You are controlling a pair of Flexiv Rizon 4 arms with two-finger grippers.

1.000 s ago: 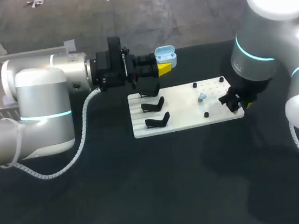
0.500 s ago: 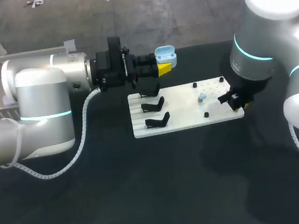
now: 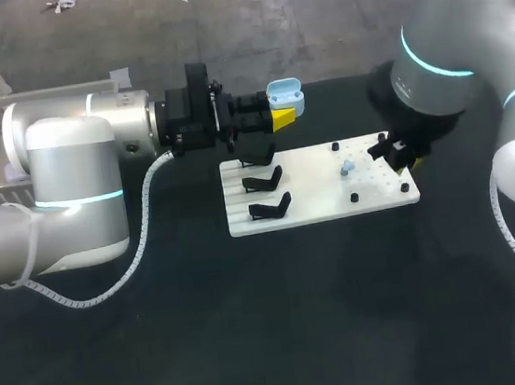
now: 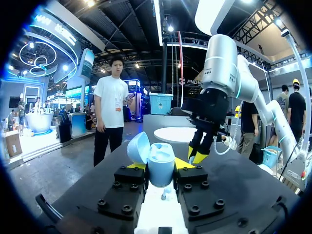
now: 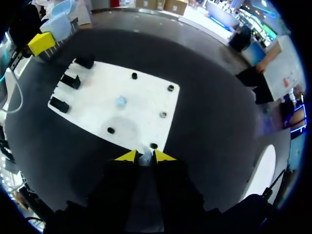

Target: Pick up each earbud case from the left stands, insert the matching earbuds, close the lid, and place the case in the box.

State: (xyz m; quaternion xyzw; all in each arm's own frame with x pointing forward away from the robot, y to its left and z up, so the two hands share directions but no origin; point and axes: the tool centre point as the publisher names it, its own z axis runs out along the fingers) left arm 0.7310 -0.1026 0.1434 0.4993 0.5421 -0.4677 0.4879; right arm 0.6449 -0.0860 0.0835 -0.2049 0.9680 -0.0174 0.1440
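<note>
Since the little blue case [image 4: 159, 157] looks light, hard and smooth, the left gripper [image 4: 162, 165] squeezes its round body between both fingers, with the lid open. The right gripper [image 5: 145, 156] looks pinched shut on a tiny pale earbud [image 5: 145, 154] between its tips, and I think that could slip easily.

Right arm [image 3: 431, 77] has shifted toward the table's far side; motion small over the first half second, larger over the second; its white cap, whole in both earlier frames, is now cut by the head view's upper edge; right gripper [image 3: 402, 158] has left the board's [image 3: 313, 186] near right corner and gone along the right edge; it now hangs just beside the far right peg [image 3: 381, 137].
</note>
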